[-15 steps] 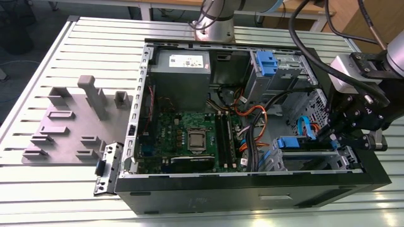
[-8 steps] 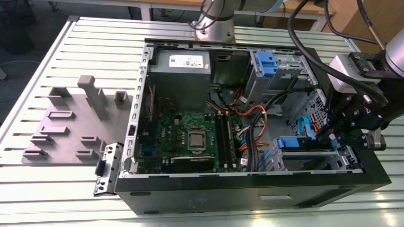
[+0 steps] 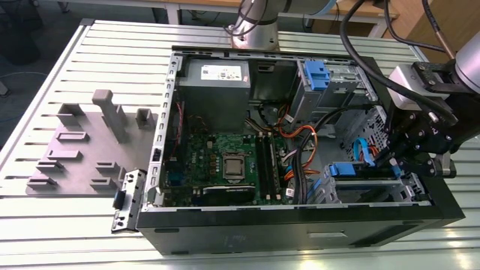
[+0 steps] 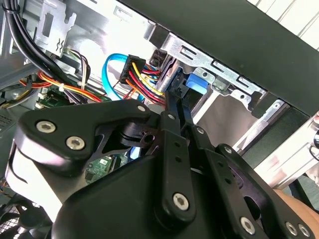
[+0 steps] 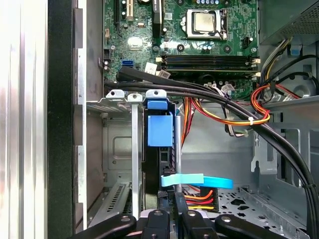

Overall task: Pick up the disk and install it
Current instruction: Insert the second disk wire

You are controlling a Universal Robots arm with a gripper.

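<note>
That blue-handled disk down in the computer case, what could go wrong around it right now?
The gripper works right beside the disk, close under the bundled orange and red wires and black cables; it might snag or tug them. The blue flat cable lies across the gap and could get pinched. The drive cage is narrow, so the disk may jam.

open computer case (image 3: pixel 300 225) on the slatted table (image 3: pixel 75 225), moulded tray (image 3: pixel 82 146) at the exterior view's left
</note>
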